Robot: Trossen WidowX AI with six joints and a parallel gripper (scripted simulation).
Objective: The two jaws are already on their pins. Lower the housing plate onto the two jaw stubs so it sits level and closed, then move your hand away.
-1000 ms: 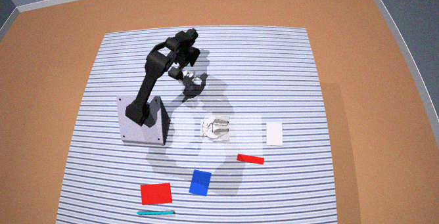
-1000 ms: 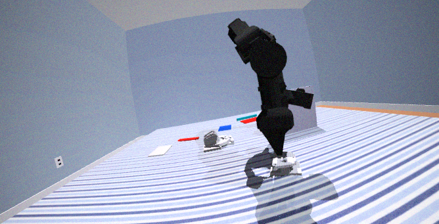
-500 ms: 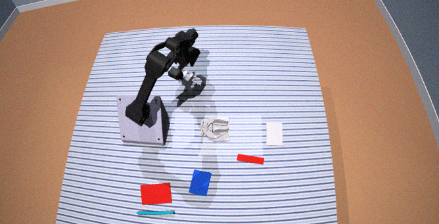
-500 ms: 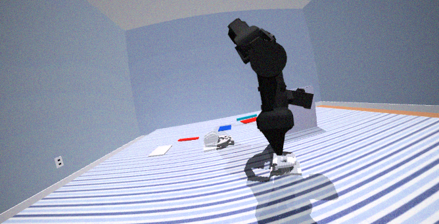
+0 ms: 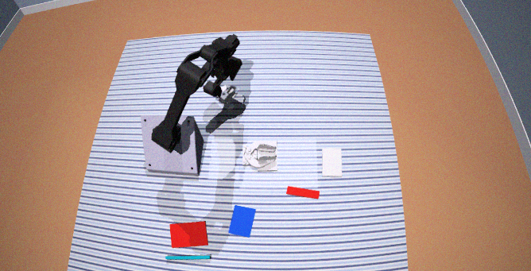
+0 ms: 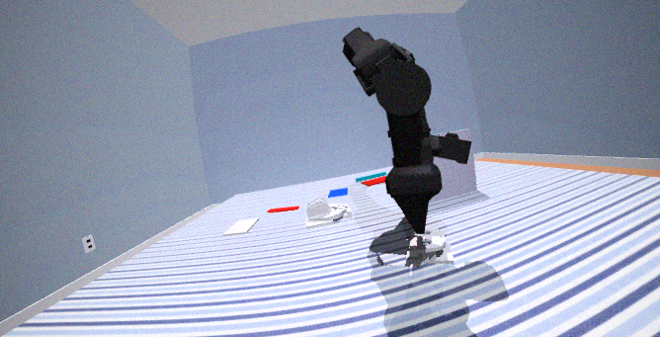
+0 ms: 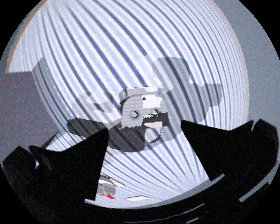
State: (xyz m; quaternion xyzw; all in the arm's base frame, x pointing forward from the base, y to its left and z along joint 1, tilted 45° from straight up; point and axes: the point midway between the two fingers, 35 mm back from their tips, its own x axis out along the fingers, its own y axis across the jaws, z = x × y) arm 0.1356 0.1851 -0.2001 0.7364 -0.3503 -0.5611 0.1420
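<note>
You get bright light on the striped cloth [image 5: 302,103] [image 6: 247,282] [image 7: 91,50], with hard, overlapping shadows around the arm [image 5: 187,75] [image 6: 410,133]. Grain speckles every view; the wrist view bows inside black corners, its dark foreground perhaps underexposed.
</note>
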